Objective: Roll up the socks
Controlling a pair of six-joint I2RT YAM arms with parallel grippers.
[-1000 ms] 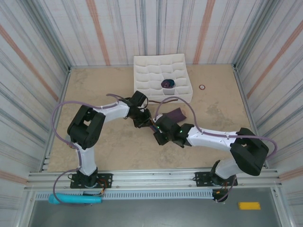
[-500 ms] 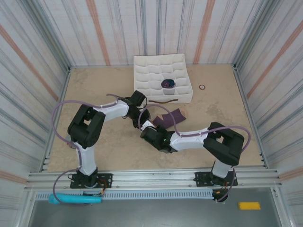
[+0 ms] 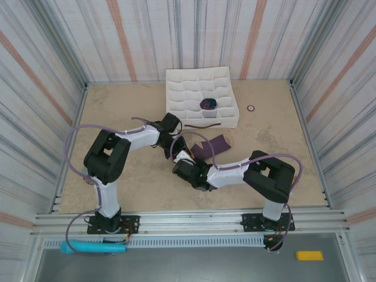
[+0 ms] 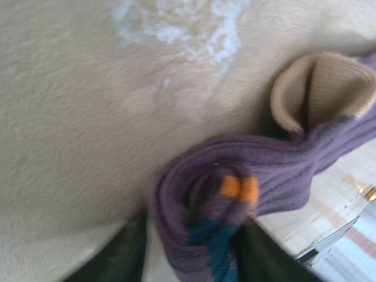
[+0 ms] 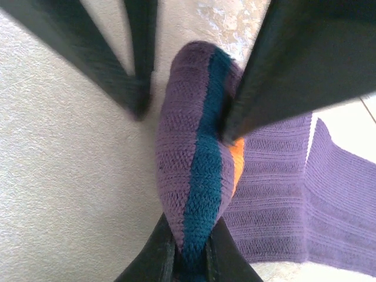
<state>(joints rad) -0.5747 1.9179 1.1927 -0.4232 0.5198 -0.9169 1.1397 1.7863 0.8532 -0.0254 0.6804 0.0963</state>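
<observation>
Right wrist view: right gripper [image 5: 188,255] pinched shut on the near end of the rolled socks [image 5: 197,147], the roll's long axis running straight away from its fingertips; left gripper [image 4: 192,249] jaws stood parted, straddling the far end, one finger touching. Ribbed purple, teal stripe, orange patch. Unrolled tail lay flat rightward on the tan table [image 5: 59,176].

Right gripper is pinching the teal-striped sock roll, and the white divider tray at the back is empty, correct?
No: the top external view shows a rolled purple bundle already in one compartment of the tray. The right gripper is indeed pinching the teal-striped sock roll.
</observation>
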